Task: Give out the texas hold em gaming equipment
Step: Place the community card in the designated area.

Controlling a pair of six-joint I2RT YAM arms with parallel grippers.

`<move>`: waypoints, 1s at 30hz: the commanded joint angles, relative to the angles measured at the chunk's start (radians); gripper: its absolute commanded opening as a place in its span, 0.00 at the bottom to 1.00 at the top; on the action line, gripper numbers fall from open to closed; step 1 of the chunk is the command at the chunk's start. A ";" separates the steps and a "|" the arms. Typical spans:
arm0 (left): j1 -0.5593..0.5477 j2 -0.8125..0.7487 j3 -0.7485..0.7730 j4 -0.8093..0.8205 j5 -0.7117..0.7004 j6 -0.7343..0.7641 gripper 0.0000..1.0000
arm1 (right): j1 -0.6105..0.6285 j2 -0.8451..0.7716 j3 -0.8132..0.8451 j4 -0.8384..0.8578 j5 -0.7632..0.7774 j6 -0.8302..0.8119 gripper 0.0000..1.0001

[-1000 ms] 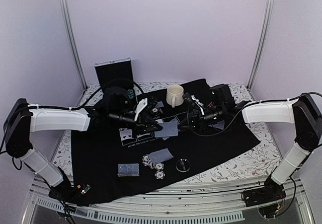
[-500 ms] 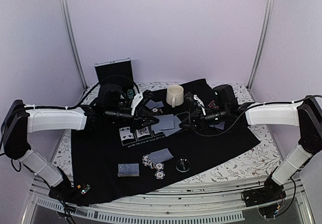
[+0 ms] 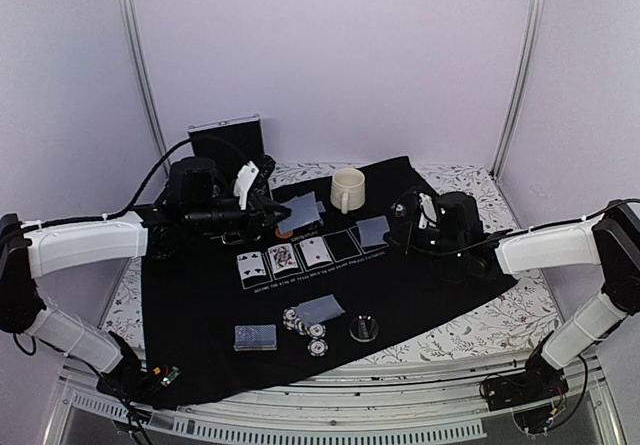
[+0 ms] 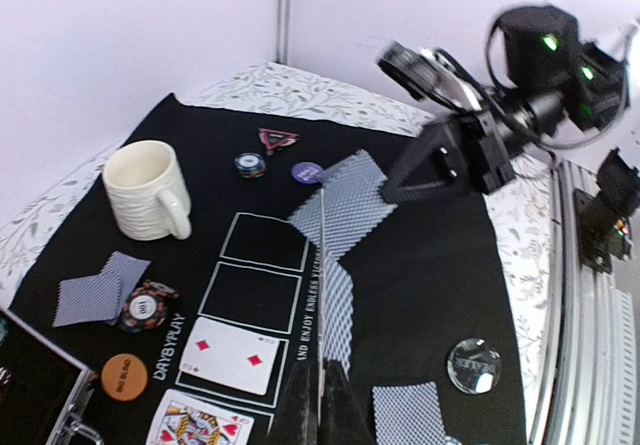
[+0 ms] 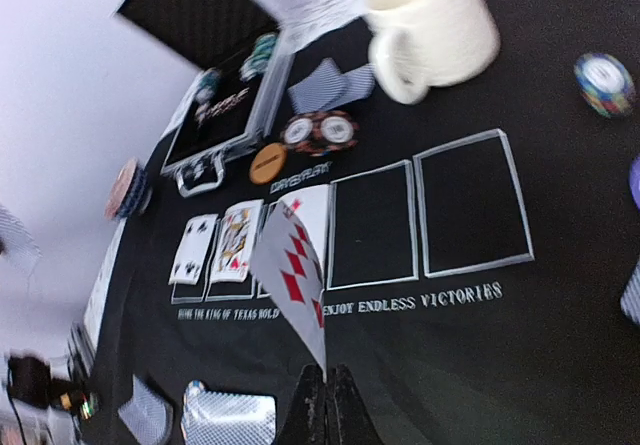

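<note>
Pinching a grey-blue-backed playing card (image 3: pixel 299 211) by one edge, the left gripper (image 3: pixel 271 215) has its fingers pressed together on it. The card hangs in the air over the far-left part of the black cloth mat (image 3: pixel 190 295), just left of the cream ribbed mug (image 3: pixel 347 189). In the left wrist view it shows nearly edge-on, rising from btwn the fingertips.

The right gripper (image 3: pixel 393 231) is likewise clamped on a second playing card (image 3: pixel 373 230), held above the mat's right side by the right end of the white printed box row (image 3: pixel 345 246). The right wrist view shows red diamonds on its face.

Three face-up cards (image 3: pixel 284 255) lie in the row's left boxes.

Nr the mat's near edge:
- squared deck of grey-blue-backed cards (image 3: pixel 255 337)
- striped multicoloured poker chips (image 3: pixel 303 321)
- loose face-down card (image 3: pixel 322 308) just behind them
- glossy dark disc (image 3: pixel 365 327) to their right

Along the far edge, right of the mug:
- red-edged triangle token (image 4: pixel 278 139)
- single striped chip (image 4: pixel 250 164)
- purple disc (image 4: pixel 307 172)

At the far-left corner:
- orange disc (image 4: pixel 125 375)
- two more striped chips (image 4: pixel 148 305) touching two face-down cards (image 4: pixel 100 287)
- black metal-edged case (image 3: pixel 227 145), open w/ lid upright
</note>
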State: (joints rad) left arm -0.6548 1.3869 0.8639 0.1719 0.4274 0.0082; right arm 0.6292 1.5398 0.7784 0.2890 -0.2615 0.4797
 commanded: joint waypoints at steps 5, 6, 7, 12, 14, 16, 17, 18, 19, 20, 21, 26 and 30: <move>0.023 -0.084 -0.029 -0.088 -0.147 -0.077 0.00 | 0.184 0.140 -0.048 0.466 0.609 0.815 0.05; 0.023 -0.089 -0.031 -0.103 -0.144 -0.079 0.00 | 0.186 0.174 -0.027 0.467 0.608 0.887 0.06; 0.023 -0.094 -0.031 -0.118 -0.144 -0.080 0.00 | 0.186 0.213 -0.004 0.467 0.596 0.943 0.05; 0.021 -0.151 -0.056 -0.152 -0.163 -0.091 0.00 | 0.187 0.389 0.064 0.501 0.506 1.279 0.03; 0.021 -0.180 -0.066 -0.155 -0.144 -0.090 0.00 | 0.196 0.437 0.094 0.487 0.532 1.338 0.03; 0.018 -0.203 -0.061 -0.181 -0.124 -0.080 0.00 | 0.200 0.487 0.111 0.483 0.560 1.437 0.03; 0.016 -0.215 -0.052 -0.203 -0.125 -0.080 0.00 | 0.201 0.503 0.121 0.489 0.576 1.483 0.03; 0.014 -0.226 -0.043 -0.220 -0.122 -0.079 0.00 | 0.201 0.515 0.134 0.485 0.600 1.496 0.03; 0.013 -0.241 -0.042 -0.231 -0.121 -0.076 0.00 | 0.202 0.524 0.148 0.472 0.630 1.501 0.03; 0.012 -0.257 -0.045 -0.238 -0.122 -0.075 0.00 | 0.202 0.533 0.160 0.447 0.643 1.505 0.03; 0.013 -0.273 -0.049 -0.240 -0.122 -0.070 0.00 | 0.201 0.541 0.167 0.428 0.651 1.523 0.03; 0.012 -0.341 -0.073 -0.229 -0.138 -0.058 0.00 | 0.206 0.546 0.185 0.382 0.668 1.562 0.16; 0.013 -0.352 -0.071 -0.222 -0.137 -0.051 0.00 | 0.223 0.540 0.193 0.346 0.637 1.573 0.31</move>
State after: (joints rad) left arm -0.6411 1.0447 0.8047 -0.0448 0.2932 -0.0570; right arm 0.8314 2.0735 0.9504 0.6891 0.3729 2.0102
